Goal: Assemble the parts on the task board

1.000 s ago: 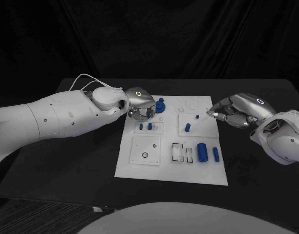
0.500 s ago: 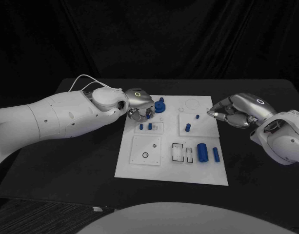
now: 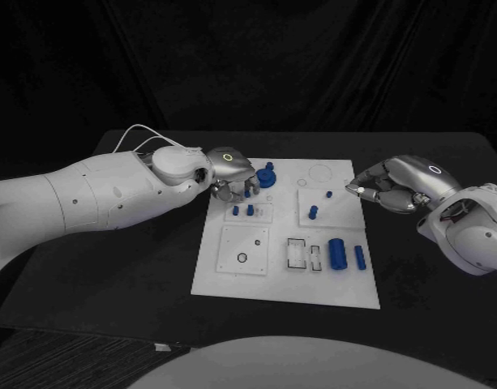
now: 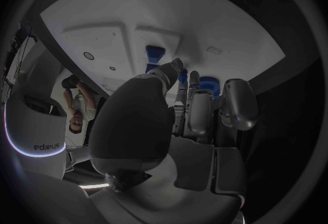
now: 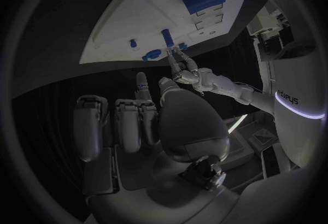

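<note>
- The white task board [image 3: 227,279] lies flat in the middle of the black tabletop [image 3: 108,267], between the two arms.
- The left hand [image 3: 232,174] hangs over the far left part of the board. Its fingers [image 4: 199,109] point down, close together, at the board surface.
- A small blue piece is between the left hand's fingertips; whether the hand pinches it firmly cannot be told.
- Just beside the left hand, toward the board's middle, lies a low, round blue gear with a small blue part behind it.
- Right under that hand's fingertips, two small blue pegs [image 3: 242,211] stand upright on an oblong raised plate.
- The right hand [image 3: 391,185] hovers at the far right edge of the board. Its fingers [image 5: 130,120] are curled inward, and nothing shows inside them.
- Near the right hand's fingertips, on the board, sits a tiny blue piece [image 3: 329,194], and just past it a short blue peg [image 3: 313,212] stands upright.
- Nearer the robot than the right hand, a thick blue cylinder [image 3: 336,253] and a thinner blue rod [image 3: 359,257] lie side by side on the board, next to two white rectangular slots [image 3: 296,254].
- Two black-rimmed holes are in a square raised plate, nearer the robot than the left hand.
</note>
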Motion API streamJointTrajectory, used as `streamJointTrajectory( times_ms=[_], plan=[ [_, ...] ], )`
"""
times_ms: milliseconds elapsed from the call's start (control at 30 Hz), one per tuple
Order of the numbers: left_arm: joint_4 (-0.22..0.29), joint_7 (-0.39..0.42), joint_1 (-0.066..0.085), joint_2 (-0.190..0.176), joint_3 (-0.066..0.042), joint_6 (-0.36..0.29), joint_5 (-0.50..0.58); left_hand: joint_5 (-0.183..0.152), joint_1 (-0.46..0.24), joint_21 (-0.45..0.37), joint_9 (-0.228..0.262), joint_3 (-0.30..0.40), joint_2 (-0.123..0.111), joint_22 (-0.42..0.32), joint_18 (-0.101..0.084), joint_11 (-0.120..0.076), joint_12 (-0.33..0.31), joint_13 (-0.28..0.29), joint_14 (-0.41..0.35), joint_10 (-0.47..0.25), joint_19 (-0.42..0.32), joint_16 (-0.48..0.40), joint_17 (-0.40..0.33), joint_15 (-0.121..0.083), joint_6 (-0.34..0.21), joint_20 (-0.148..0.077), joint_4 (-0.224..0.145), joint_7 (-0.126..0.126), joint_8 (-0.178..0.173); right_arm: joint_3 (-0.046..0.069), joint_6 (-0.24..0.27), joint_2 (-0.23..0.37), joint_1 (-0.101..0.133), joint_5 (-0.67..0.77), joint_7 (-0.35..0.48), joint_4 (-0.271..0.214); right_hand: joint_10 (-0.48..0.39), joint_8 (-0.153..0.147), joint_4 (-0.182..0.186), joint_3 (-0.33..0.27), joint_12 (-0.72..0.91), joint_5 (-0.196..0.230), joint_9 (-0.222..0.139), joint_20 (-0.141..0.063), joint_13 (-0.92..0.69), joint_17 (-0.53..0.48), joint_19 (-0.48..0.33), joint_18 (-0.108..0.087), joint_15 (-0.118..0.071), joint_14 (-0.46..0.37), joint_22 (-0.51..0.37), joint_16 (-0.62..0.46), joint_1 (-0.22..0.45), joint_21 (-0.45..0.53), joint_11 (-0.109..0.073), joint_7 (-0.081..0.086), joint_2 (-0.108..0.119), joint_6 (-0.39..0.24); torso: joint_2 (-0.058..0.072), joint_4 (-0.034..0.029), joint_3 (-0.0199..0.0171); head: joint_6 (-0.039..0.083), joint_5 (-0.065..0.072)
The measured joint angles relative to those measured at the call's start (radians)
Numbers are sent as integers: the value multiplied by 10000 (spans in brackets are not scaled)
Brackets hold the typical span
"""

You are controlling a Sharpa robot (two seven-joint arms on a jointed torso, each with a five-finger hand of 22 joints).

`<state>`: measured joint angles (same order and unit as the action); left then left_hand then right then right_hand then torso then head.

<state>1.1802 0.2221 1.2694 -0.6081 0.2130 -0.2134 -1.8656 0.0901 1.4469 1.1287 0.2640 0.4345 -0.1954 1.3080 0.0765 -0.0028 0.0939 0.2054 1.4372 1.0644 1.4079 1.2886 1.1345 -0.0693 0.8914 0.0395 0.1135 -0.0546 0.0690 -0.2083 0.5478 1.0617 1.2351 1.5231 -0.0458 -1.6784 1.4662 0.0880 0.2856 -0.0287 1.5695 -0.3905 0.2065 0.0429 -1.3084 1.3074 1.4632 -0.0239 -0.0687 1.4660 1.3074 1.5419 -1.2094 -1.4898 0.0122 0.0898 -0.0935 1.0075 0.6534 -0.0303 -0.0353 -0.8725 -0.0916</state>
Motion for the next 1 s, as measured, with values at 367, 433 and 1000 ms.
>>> streamJointTrajectory(
  times_ms=[367,433,1000],
  plan=[
    [111,-551,-1,-492,-5,-794,-1,40,117,-48,-247,-79,-115,-1,0,210,-142,-228,-64,-391,-32,-224,-303,67,-500,32,79,-115,-24,-11,-2,76,240,-1,-30,-116,0,-38,0,0,0,0,-11,0,-1,0,0,0,0,0,6,-83,-79,102,0,0,79,0,-3,1,0,0,-11],
    [203,-670,33,-719,0,-976,-1,40,159,-86,-258,-48,-73,-1,0,181,-142,-253,-64,-423,-35,-297,-359,67,-500,36,110,-115,-23,-7,-18,71,439,3,-53,-155,-14,-38,0,0,0,0,-27,0,-1,0,0,0,0,0,6,-83,-144,147,-97,36,144,-37,-5,2,3,0,40],
    [1467,-137,845,-2877,0,-3659,3819,2620,-2448,-8616,-914,-920,1095,-1278,529,1190,586,-929,-5964,-3918,-4980,-7787,-6471,1822,-747,1148,1679,1408,-23,8,-93,-863,2031,753,-51,153,-4040,-175,-22,-54,-8448,437,-171,0,5716,-1,0,-94,0,0,4,-621,-665,1076,-179,-148,745,-482,-56,-4,68,0,286]
  ],
)
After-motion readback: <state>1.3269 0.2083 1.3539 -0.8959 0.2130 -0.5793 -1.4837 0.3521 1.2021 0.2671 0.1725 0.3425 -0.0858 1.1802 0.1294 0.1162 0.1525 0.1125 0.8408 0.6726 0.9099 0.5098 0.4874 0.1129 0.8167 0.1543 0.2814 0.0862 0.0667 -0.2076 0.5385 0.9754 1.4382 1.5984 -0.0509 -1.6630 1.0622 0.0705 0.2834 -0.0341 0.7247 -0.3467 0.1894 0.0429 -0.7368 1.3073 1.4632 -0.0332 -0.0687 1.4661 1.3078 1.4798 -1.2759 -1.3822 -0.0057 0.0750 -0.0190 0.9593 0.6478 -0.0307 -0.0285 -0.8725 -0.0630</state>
